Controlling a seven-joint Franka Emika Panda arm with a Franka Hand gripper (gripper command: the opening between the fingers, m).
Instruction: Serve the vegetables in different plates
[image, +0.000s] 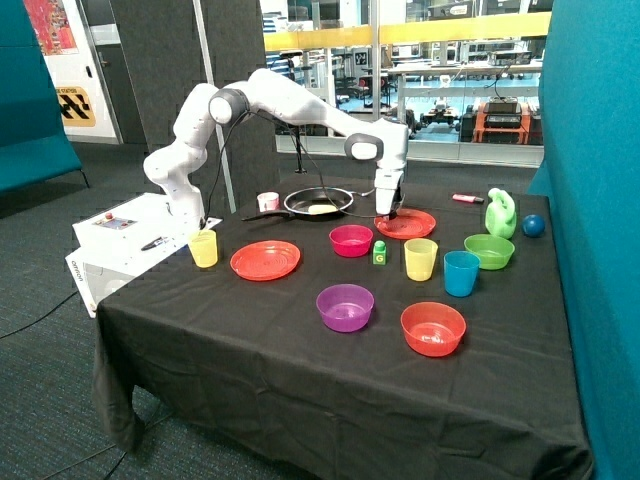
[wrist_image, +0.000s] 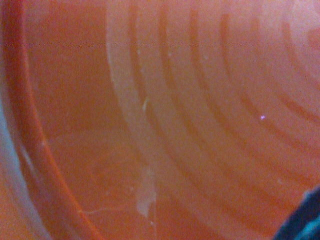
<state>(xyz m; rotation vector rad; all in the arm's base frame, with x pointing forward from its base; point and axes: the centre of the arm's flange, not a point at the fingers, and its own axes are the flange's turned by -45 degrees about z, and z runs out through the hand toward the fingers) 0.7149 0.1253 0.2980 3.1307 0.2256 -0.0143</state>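
Right now the gripper (image: 388, 213) is down at the far orange-red plate (image: 412, 226), at its edge nearest the black frying pan (image: 318, 201); can't tell if it's spread or closed, or if the dark purple veg is in its grip. Wrist view is filled w/ that plate's (wrist_image: 210, 100) ridged orange-red surface, concentric rings across it, no veg showing there. Pale yellow oblong veg (image: 322, 209) lies in the pan, so that one isn't served. Dark purple veg: a bit of it shows at the gripper's fingertips, over the far plate. 2nd plate (image: 265, 260) sits nearer the front, between the yellow cup (image: 203, 248) and the pink bowl (image: 351, 240), nothing visible on it. Just beside the pink bowl is the small green block (image: 379, 252) marked G, then another yellow cup (image: 420, 259), a blue cup (image: 461, 273) and a green bowl (image: 489, 251). Front row: purple bowl (image: 345, 307) and a deeper orange-red bowl (image: 433, 329), near each other but apart. Far corner has a green jug (image: 500, 213) w/ a blue ball (image: 533, 225) just beside it, and a small pink item (image: 467, 198) behind. A small white-and-pink cup (image: 268, 201) stands near the pan handle. All on a table w/ black cloth (image: 250, 340).
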